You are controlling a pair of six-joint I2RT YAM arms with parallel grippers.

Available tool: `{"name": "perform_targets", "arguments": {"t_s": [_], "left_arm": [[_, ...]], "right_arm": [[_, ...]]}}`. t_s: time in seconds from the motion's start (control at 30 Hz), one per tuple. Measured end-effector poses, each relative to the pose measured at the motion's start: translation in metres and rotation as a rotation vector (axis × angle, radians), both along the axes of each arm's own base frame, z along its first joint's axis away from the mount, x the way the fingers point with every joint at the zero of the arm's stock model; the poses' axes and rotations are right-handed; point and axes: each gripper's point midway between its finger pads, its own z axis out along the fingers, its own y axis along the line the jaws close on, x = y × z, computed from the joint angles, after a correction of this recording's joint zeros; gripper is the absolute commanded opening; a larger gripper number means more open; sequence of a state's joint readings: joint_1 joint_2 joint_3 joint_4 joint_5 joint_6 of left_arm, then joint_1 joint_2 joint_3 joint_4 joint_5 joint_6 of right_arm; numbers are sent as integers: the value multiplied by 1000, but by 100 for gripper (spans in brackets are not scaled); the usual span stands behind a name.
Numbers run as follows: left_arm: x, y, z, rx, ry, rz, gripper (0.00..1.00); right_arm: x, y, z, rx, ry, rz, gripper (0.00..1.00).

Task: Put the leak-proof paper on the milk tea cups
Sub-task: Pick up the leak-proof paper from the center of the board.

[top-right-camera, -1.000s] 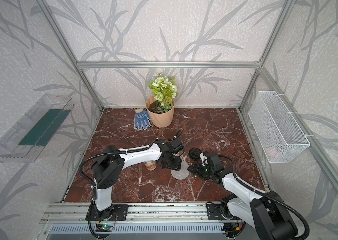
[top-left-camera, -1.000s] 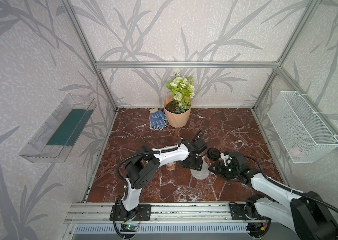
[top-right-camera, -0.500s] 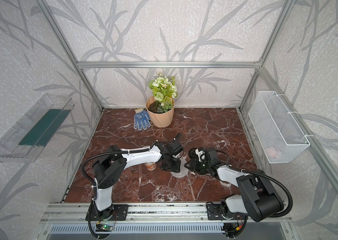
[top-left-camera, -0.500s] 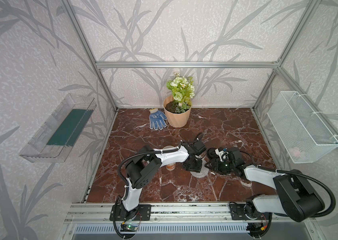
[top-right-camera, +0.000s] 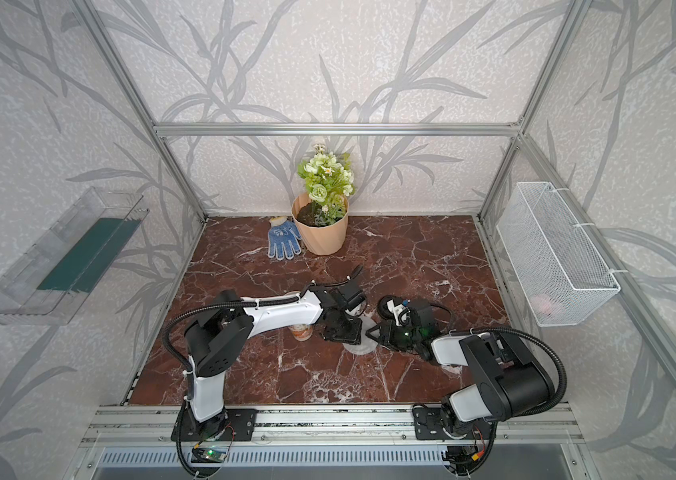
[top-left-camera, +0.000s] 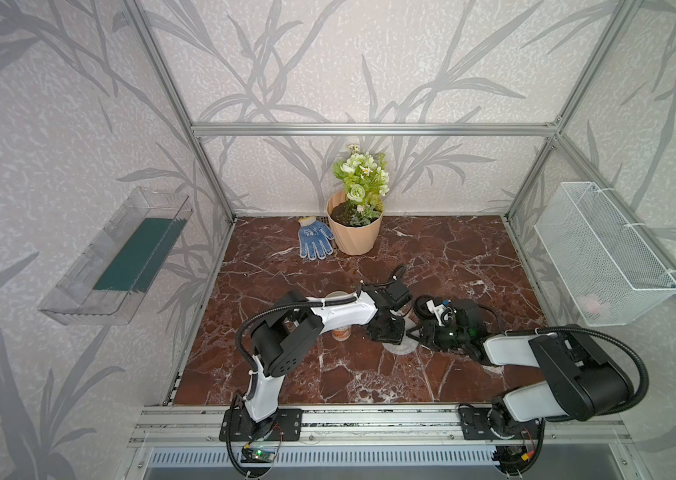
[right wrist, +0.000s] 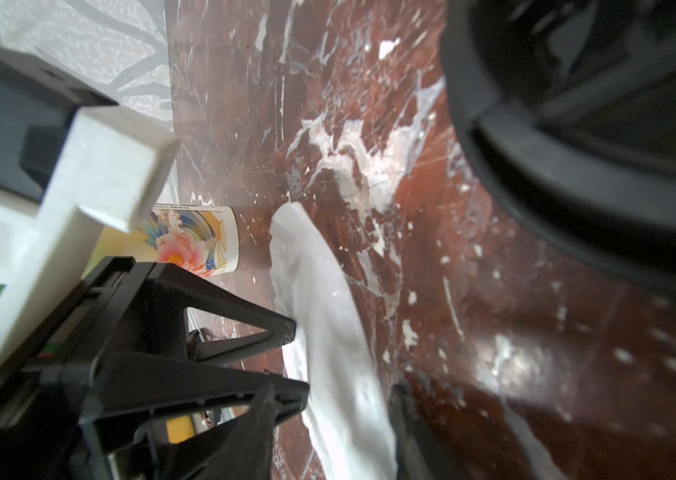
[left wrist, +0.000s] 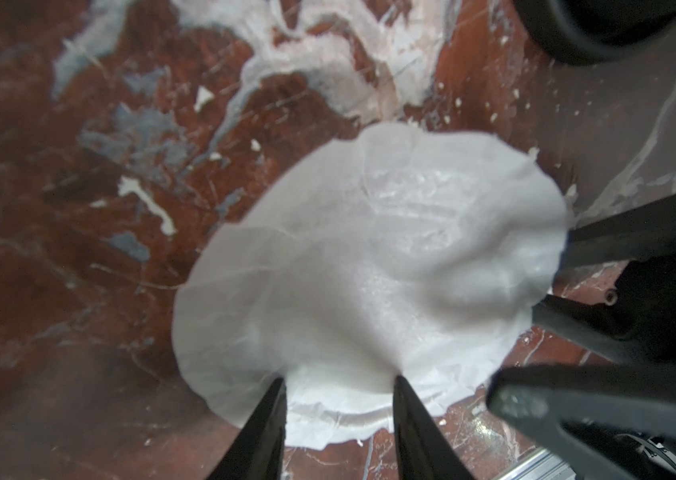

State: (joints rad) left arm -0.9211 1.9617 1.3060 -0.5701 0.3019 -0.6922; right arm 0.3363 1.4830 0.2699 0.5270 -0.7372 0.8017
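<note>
Beside the cup (top-left-camera: 341, 331), on its side toward the right arm, the leak-proof paper (top-left-camera: 401, 348) sits low in a top view. Your left gripper (top-left-camera: 386, 332) is between cup and paper, so that arm is nearer the cup. The right gripper (top-left-camera: 417, 332) is past the paper, away from the cup. The cup stands straight up.

From the left wrist, the left gripper (left wrist: 340, 386) is part open at the round paper's (left wrist: 369, 270) edge.

From the right wrist, the right gripper's (right wrist: 332, 415) jaws sit either side of the paper (right wrist: 328, 332). They do not pinch it yet.

Count one cup (right wrist: 190, 241), one black lid (right wrist: 577, 124), one paper for sure.
</note>
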Motion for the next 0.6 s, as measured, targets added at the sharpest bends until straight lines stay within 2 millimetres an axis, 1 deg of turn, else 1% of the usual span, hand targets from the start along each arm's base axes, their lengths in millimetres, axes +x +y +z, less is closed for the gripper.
{"name": "perform_targets", "arguments": {"t_s": [0.03, 0.2, 0.3, 0.33, 0.5, 0.53, 0.6], "left_arm": [[0, 0, 0, 0, 0, 0, 42], [0, 0, 0, -3, 1, 0, 42], [0, -1, 0, -7, 2, 0, 44], [0, -1, 0, -9, 2, 0, 46], [1, -7, 6, -33, 6, -6, 60], [2, -10, 9, -40, 7, -6, 63], [8, -19, 24, -74, -13, -10, 67]], "right_arm": [[0, 0, -1, 5, 3, -5, 34], [0, -3, -2, 9, -2, -33, 20], [0, -4, -2, 5, -6, -43, 1], [1, -4, -1, 6, -11, -45, 0], [2, -4, 1, 9, -22, -48, 0], [2, -4, 2, 11, -25, -48, 0], [2, -4, 7, 17, -39, -51, 0]]}}
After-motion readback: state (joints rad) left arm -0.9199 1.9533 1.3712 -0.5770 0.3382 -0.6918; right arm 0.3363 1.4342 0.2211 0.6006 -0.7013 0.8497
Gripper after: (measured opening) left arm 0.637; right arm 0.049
